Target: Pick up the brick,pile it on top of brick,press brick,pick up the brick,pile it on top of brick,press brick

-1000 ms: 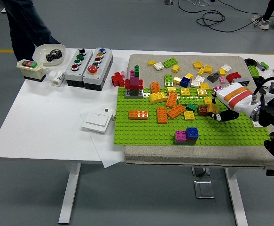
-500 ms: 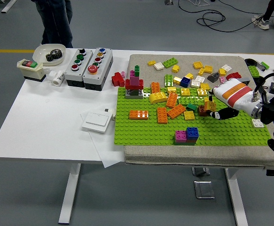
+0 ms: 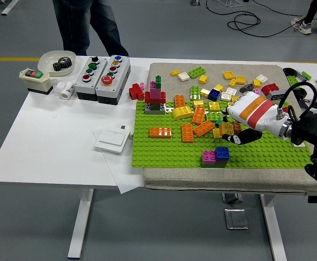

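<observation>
Right hand (image 3: 244,120) over the green baseplate (image 3: 169,152), fingers clamped on a yellow brick (image 3: 222,131) — carried low twd the pink-blue brick stack (image 3: 216,156) near baseplate's front edge, prob. for stacking.

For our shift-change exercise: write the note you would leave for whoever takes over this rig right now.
Right robot hand: shut on a small yellow plastic brick, carried low over the green studded baseplate. Left robot hand: not in view.
Magenta-and-blue brick stack sits on the baseplate just in front of the hand; loose bricks lie behind.
Done: brick picked up.
Left: pile it on a brick, press, then repeat with another.
</observation>
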You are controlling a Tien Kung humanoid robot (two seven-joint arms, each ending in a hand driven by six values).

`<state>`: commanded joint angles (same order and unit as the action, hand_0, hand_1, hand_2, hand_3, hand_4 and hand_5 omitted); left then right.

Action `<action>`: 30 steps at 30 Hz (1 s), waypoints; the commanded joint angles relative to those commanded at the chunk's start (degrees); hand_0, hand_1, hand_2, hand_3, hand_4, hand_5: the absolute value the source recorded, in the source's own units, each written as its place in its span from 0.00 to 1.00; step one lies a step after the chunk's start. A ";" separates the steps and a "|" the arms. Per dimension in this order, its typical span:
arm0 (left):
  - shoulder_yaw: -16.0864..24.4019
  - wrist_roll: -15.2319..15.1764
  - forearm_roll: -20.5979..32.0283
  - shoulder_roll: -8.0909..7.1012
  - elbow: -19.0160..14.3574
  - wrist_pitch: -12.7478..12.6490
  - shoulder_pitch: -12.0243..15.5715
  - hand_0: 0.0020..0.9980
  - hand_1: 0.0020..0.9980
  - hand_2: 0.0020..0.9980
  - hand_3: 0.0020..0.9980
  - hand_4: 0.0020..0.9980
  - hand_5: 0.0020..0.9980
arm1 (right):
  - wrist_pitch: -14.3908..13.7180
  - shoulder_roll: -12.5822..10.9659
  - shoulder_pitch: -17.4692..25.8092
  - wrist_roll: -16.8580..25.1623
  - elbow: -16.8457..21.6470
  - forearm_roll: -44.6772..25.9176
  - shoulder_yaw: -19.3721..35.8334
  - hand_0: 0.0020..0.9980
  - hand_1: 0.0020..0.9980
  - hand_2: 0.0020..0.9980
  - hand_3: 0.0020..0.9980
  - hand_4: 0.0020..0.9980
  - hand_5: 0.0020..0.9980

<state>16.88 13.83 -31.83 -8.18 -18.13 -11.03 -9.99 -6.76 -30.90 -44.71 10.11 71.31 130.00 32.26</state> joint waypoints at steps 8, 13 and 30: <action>0.35 0.18 -0.52 -0.17 0.02 -0.01 -0.01 0.70 0.73 0.75 0.61 0.72 0.69 | 3.02 -0.25 -2.53 -0.89 6.78 0.00 -2.15 0.00 0.00 0.00 0.48 0.79 0.39; 0.51 0.24 -0.76 -0.23 0.00 -0.01 -0.02 0.70 0.73 0.75 0.61 0.72 0.69 | 5.09 0.33 -3.73 -1.56 8.45 0.00 -3.44 0.00 0.00 0.00 0.48 0.79 0.39; 0.95 0.46 -1.49 -0.30 -0.10 0.05 -0.04 0.70 0.73 0.75 0.61 0.72 0.69 | 8.34 2.00 -4.54 -3.15 8.94 0.00 -5.65 0.00 0.00 0.00 0.48 0.83 0.34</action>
<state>17.83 14.30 -33.32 -8.48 -18.23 -10.97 -10.04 1.57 -28.90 -49.25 6.97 80.26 130.00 26.61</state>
